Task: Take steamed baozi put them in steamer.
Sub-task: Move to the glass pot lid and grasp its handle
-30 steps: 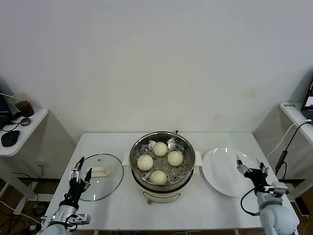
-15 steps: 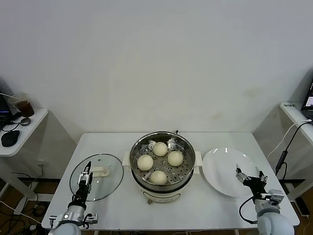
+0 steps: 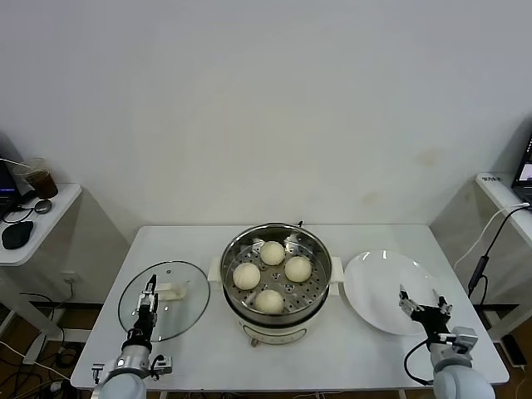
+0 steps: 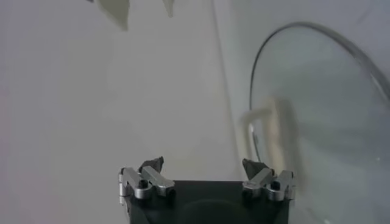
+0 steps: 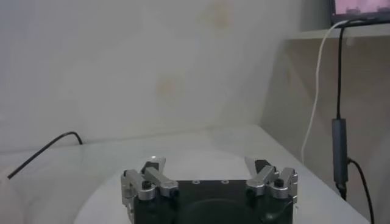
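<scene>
Inside the steamer (image 3: 276, 270) I count four baozi (image 3: 272, 252). Both grippers, left (image 3: 148, 301) and right (image 3: 420, 303), have dropped lower, fingers released; lid (image 3: 179, 307) at nine o'clock, plate (image 3: 378, 283) at three.

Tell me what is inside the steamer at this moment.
Four steamed baozi sit on the perforated tray inside the steamer. Whatever lies beneath that tray is hidden.
</scene>
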